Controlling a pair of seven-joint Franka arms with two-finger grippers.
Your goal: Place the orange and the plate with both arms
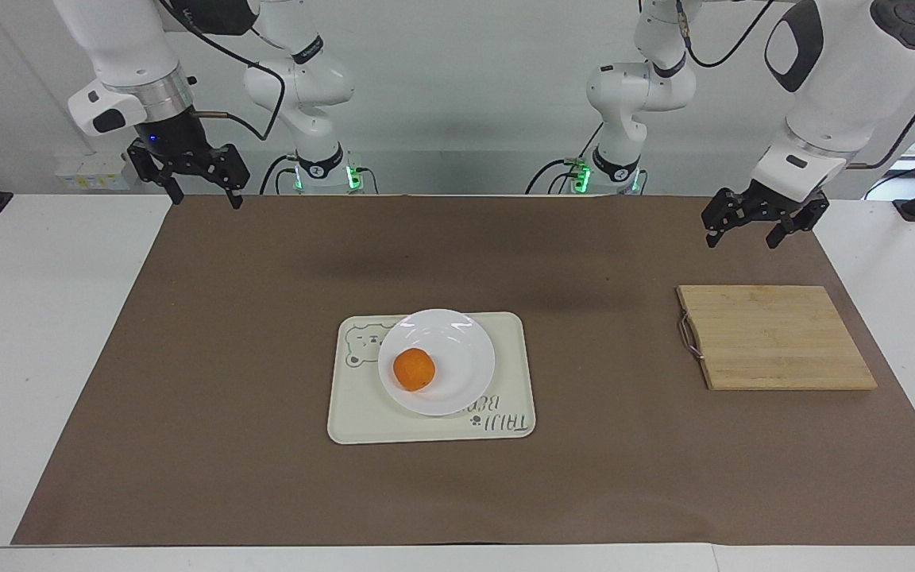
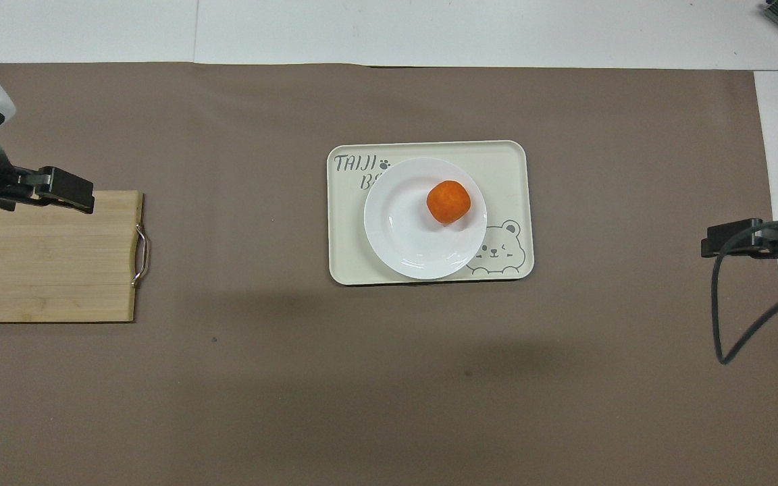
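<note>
The orange (image 1: 414,369) (image 2: 448,202) lies in the white plate (image 1: 465,349) (image 2: 406,239), off-centre toward the right arm's end. The plate rests on a cream bear tray (image 1: 362,417) (image 2: 507,158) in the middle of the mat. My right gripper (image 1: 202,199) (image 2: 720,243) hangs open and empty, high over the mat's edge at the right arm's end. Above the wooden board's area at the left arm's end, my left gripper (image 1: 741,238) (image 2: 68,192) is open and holds nothing. Both grippers are well apart from the plate.
A wooden cutting board (image 1: 775,338) (image 2: 44,256) with a metal handle lies at the left arm's end of the brown mat (image 1: 267,492). White tabletop borders the mat on three sides.
</note>
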